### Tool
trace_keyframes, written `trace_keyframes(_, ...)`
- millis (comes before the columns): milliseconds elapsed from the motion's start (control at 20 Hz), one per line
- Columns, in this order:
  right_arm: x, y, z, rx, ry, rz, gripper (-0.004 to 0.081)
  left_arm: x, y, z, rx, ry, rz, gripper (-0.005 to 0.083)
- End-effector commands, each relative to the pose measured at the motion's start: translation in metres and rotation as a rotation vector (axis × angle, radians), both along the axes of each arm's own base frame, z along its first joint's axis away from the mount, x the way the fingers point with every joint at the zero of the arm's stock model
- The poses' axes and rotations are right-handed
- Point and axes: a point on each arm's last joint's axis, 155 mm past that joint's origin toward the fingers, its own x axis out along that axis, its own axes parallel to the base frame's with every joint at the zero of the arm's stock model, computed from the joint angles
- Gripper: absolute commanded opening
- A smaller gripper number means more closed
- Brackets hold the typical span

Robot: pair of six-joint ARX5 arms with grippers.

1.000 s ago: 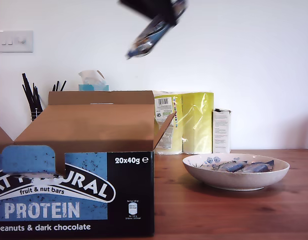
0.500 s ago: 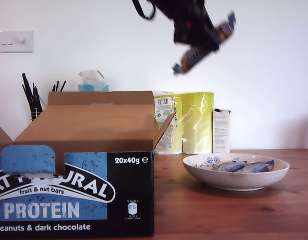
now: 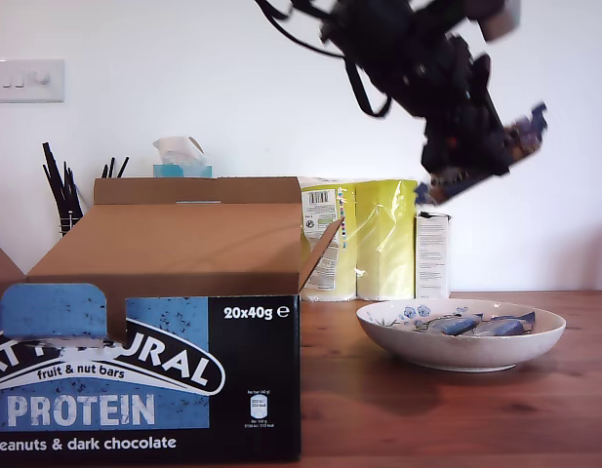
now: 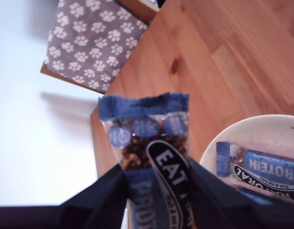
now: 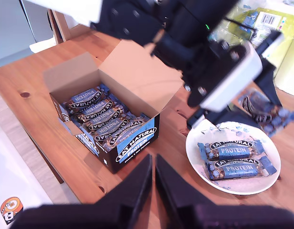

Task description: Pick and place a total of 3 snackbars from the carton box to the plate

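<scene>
Overhead, my first gripper point(image 3: 481, 156) clamps a snackbar point(image 4: 154, 157), open air between its jaws and the plate point(image 3: 461, 349) rim. My second gripper point(image 5: 153, 188) is pressed closed on nothing, high above the carton box point(image 5: 137, 81).

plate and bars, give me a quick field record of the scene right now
plate: on the wooden table, two bars lying in it
held bar: clamped in my first gripper, in the air above the plate
box: open, more bars inside
second gripper: shut, empty, high over the table
bars left to place: this one

Black arm point(image 3: 408, 58), looping black cables point(image 3: 364, 93), dark claw fingers point(image 4: 96, 198)
</scene>
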Motion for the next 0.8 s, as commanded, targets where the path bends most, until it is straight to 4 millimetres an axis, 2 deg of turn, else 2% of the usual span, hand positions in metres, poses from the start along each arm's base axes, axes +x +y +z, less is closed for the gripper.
trace_keyframes(0,0.000,0.000,-0.003,0.004,0.005,-0.005,-0.0013,0.007,-0.004,-0.026,0.037,0.003,-0.015,0.0274)
trace_keyframes(250,0.000,0.000,-0.003,-0.001,0.001,-0.002,-0.0013,0.015,0.010,-0.074,0.135,0.071,-0.001,0.0274)
trace_keyframes(550,0.000,0.000,-0.003,-0.003,-0.001,-0.001,-0.0013,0.002,0.021,-0.099,0.186,0.171,-0.045,0.0274)
trace_keyframes(750,0.002,-0.003,-0.004,-0.009,-0.002,-0.015,-0.0013,-0.002,0.018,-0.113,0.194,0.195,-0.066,0.0274)
